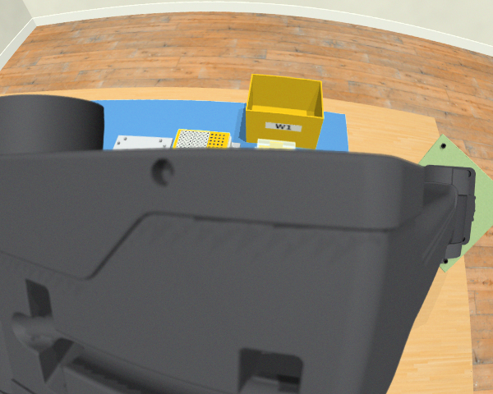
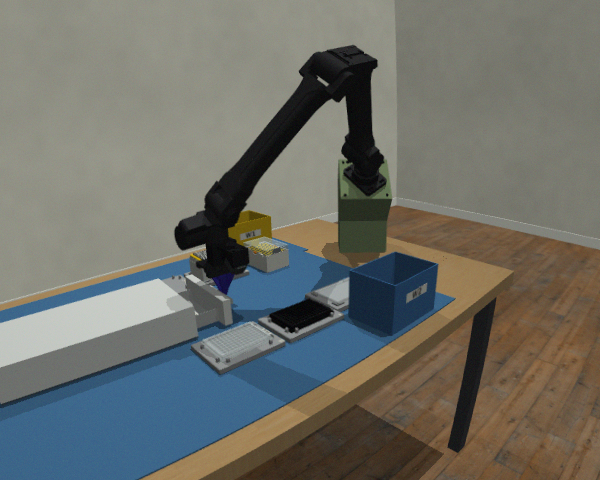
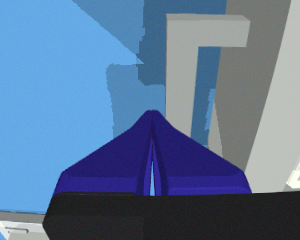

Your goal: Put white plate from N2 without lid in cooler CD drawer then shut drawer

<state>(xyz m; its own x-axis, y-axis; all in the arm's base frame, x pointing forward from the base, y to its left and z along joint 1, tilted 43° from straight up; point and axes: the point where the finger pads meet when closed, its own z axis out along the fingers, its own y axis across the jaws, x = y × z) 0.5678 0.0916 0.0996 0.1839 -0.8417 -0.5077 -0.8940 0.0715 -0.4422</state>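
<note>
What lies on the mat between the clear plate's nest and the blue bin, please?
In the exterior view, a nest with a black plate and another with a white plate lie between the clear plate and the blue bin.

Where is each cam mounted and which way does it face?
Top: overhead, tilted outward across the bench; dark arm housing blocks most, yellow open bin W1 beyond.
Exterior: off the bench's corner, facing the whole black arm, long white cooler.
Wrist: behind the shut gripper, facing blue mat, grey bar handle.
Shared: yellow bin, top and exterior.
</note>
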